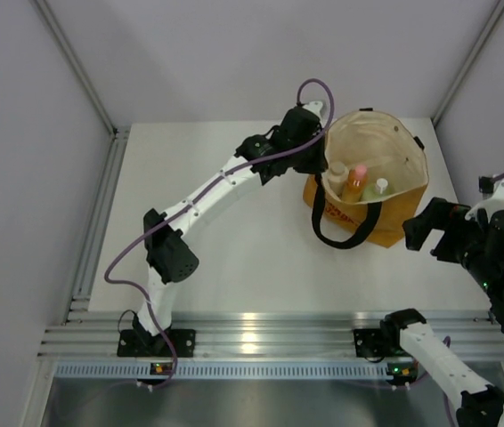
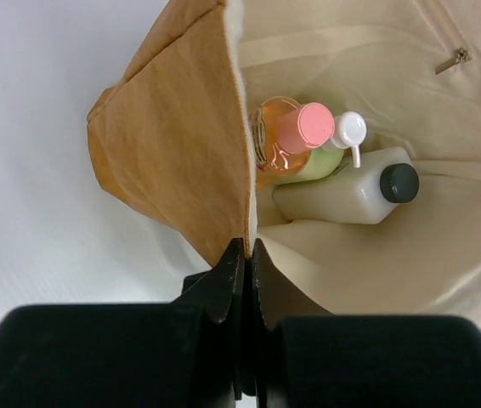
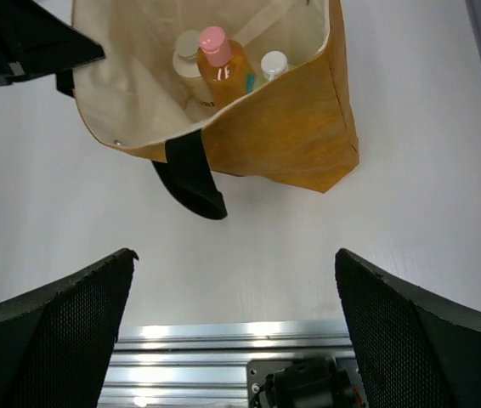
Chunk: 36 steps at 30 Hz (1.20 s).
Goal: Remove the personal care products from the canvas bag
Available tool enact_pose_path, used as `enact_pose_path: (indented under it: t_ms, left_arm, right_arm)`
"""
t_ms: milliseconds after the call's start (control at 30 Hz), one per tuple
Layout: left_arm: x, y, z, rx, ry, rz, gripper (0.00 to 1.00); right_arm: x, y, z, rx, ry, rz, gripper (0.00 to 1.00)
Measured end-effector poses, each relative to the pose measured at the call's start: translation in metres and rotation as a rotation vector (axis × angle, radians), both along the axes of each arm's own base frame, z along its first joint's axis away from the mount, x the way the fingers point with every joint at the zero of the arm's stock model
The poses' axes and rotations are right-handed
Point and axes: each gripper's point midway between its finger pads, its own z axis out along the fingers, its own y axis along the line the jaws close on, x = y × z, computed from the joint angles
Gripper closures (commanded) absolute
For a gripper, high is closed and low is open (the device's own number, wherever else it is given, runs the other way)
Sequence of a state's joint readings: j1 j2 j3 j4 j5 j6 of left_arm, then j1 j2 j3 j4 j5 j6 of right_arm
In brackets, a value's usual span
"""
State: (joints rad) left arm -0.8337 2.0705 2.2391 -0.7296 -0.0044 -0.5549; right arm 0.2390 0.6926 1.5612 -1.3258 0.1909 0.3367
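The mustard-orange canvas bag (image 1: 372,221) stands open at the table's back right. My left gripper (image 1: 320,149) is shut on its left rim, pinching the fabric edge (image 2: 247,242) between the fingers. Inside, in the left wrist view, lie an orange bottle with a pink cap (image 2: 285,140), a pale green bottle with a white cap (image 2: 330,157) and a white squarish bottle with a dark cap (image 2: 342,197). A cream round jar (image 3: 188,58) shows beside the orange bottle (image 3: 223,70). My right gripper (image 3: 234,255) hangs open and empty, in front of the bag (image 3: 291,127) to its right.
The bag's black loop handle (image 1: 341,233) droops over its front wall onto the table. An aluminium rail (image 1: 261,336) runs along the near edge by both arm bases. Grey walls close in on the left and right.
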Motion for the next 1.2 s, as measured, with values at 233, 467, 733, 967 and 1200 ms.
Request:
enact_pose_path:
  t_ms: [233,467,733,967,1200]
  left_arm:
    - [-0.030,-0.004,-0.033,0.110,-0.013,0.095,1.00]
    - [-0.051,0.007,-0.034,0.122,-0.037,0.248,1.00]
    - [-0.042,0.020,-0.027,0.079,-0.038,0.388,1.00]
    - [-0.041,0.020,-0.024,0.031,-0.014,0.439,1.00]
    - [-0.040,0.018,-0.023,-0.016,0.020,0.474,1.00]
  right_arm:
    - [0.033,0.033,0.011,0.074,0.007,0.114,0.12]
    - [0.086,0.058,0.007,0.081,0.047,0.184,0.16]
    - [0.149,0.070,-0.043,-0.021,0.174,0.232,0.25]
    - [0.202,0.081,-0.082,-0.119,0.237,0.310,0.33]
    - [0.253,0.094,-0.102,-0.241,0.219,0.444,0.40]
